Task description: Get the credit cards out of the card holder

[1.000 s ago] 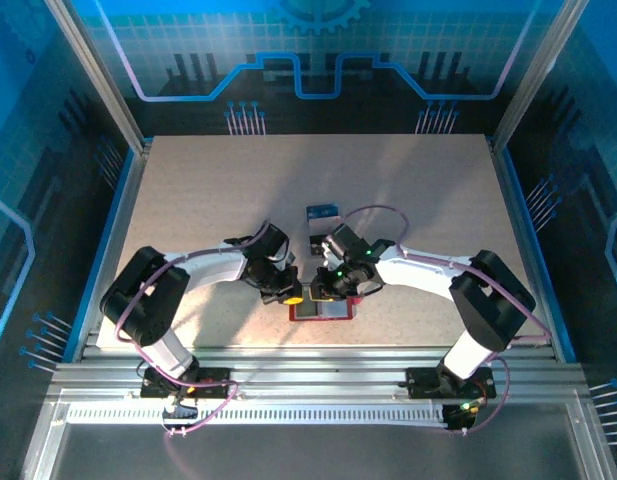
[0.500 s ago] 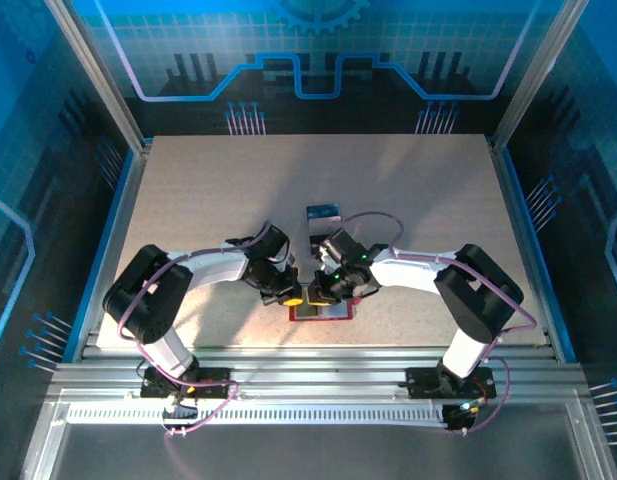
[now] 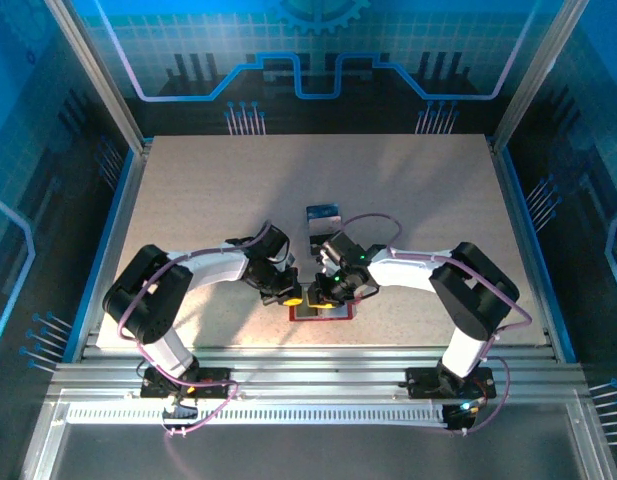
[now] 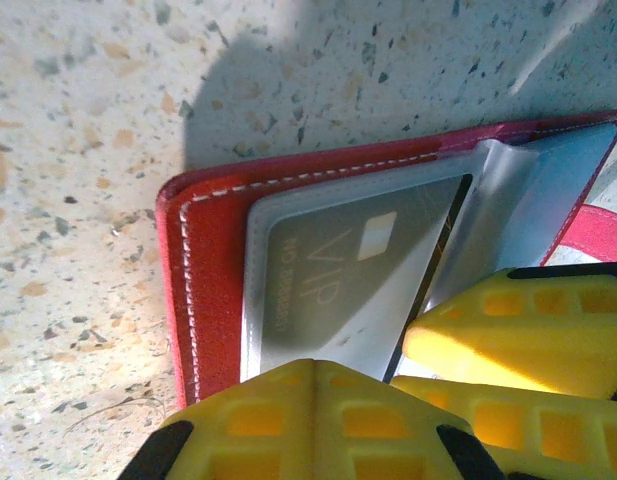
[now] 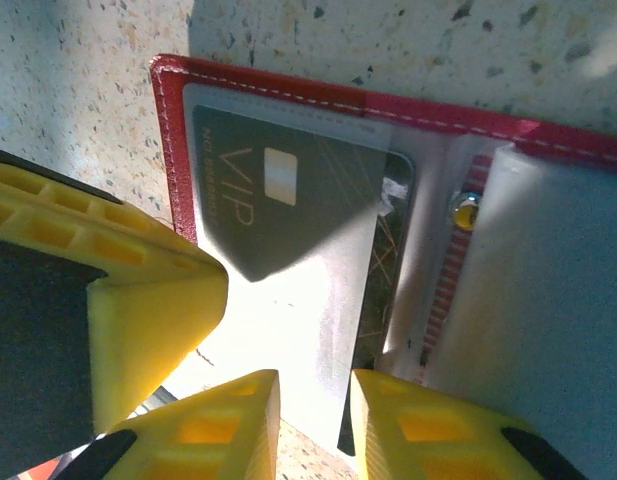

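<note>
- Progress: judged partly done. Two cards lie loose on the tabletop, on the far side of the card holder: a blue card and, just near of it, a dark card partly behind the right arm.
- Remaining: the card holder lies open at the near middle of the tabletop, between the two hands. A dark VIP card sits inside its clear pocket, not yet drawn out. At least this one is left. Whether other pockets hold more cannot be told.
- Left hand: clenched and empty, tips down at the near edge of the holder's red cover, apparently pinning it.
- Right hand: fingers a little apart, astride the near edge of the pocket and the VIP card. Whether they actually bite on the card cannot be told.
- Top view: gives the layout, with both arms meeting over the holder and the removed cards well clear of it. The holder itself is mostly covered by the hands, so its contents cannot be read there.
- Wrist views: give the pocket close up, with the lettering and chip patch on the card. The right wrist view adds a brass stud at the fold. The left wrist view adds the red clasp tab at the holder's right end.
</note>
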You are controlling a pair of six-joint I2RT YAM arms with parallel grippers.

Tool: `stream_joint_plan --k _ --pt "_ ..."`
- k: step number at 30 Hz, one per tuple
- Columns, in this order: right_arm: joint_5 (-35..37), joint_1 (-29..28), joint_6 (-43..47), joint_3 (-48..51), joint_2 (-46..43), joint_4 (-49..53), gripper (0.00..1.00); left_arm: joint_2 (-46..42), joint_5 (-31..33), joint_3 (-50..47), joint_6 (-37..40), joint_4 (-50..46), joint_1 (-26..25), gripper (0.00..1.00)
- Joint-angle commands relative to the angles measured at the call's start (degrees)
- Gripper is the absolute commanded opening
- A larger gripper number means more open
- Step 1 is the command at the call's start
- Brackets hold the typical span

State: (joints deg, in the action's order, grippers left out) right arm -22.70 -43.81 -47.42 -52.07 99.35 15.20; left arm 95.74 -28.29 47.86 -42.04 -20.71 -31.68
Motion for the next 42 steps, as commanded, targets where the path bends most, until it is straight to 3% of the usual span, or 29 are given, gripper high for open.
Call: stream_joint_plan --k 1,42 --pt "0.90 0.40 0.97 -0.48 1.05 1.76 0.28 0.42 0.52 -0.15 0.38 -2.00 -0.37 0.00" --pt "9.97 -1.11 3.91 -4.87 -0.66 16.33 0.29 3.91 2.33 -1.45 2.53 -4.04 -0.40 0.00"
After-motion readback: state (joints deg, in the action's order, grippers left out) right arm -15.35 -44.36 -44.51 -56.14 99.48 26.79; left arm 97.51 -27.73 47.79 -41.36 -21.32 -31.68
